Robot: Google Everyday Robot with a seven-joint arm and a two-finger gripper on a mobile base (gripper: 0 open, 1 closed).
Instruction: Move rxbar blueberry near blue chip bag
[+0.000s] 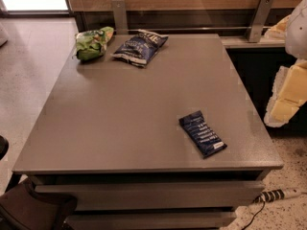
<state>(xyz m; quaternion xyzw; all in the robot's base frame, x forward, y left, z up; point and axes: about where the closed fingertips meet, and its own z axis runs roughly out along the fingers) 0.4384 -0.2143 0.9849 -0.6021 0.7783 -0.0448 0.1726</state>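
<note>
Near the front right corner of the bench (120, 114), the rxbar blueberry (202, 133) is laid flat and slanted, with nothing touching it. What seems to be the gripper (283, 104) is seen beyond the right edge, off the bench and apart from the bar; it is released. The bar is not yet grasped. For a good pick, the gripper should be brought over the bar's middle and turned so that the narrow width is spanned. The blue chip bag (140, 46) lies at the back edge, beside a green snack bag (92, 43) at the back left corner; the bar should be set close by the blue one, not upon it.
</note>
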